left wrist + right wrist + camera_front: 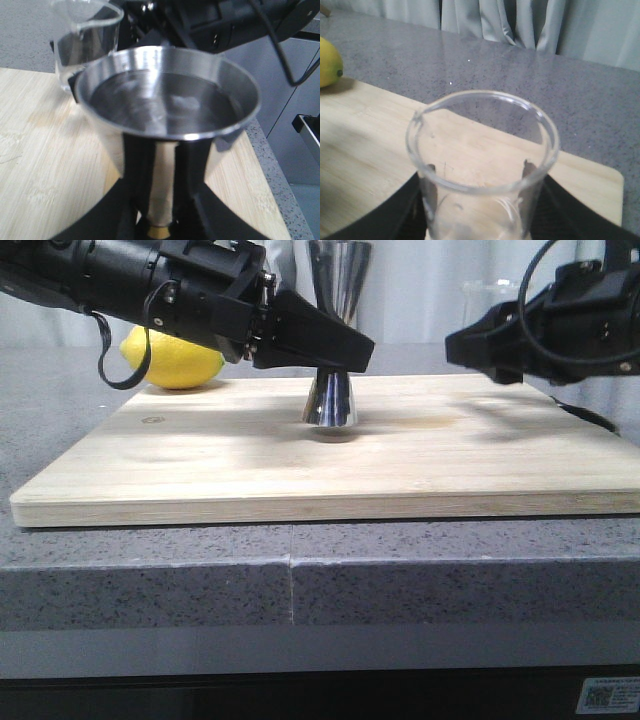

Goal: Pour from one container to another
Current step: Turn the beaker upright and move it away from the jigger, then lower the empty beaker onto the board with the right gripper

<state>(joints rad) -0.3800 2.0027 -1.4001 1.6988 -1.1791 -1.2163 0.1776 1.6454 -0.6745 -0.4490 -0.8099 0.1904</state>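
Pale bamboo board (400, 455) on a speckled grey stone surface (150, 575), a waxy yellow lemon (172, 360) off to the left behind it. Polished steel jigger (329, 400), hourglass-shaped with a thin gold waist band, held just above mid-board with liquid in its top cup and clamped at the waist by the left fingers (155, 210). Clear glass beaker (482, 165), lipped and apparently empty, held upright by the right fingers (482, 220) above the board's right side, apart from the jigger.
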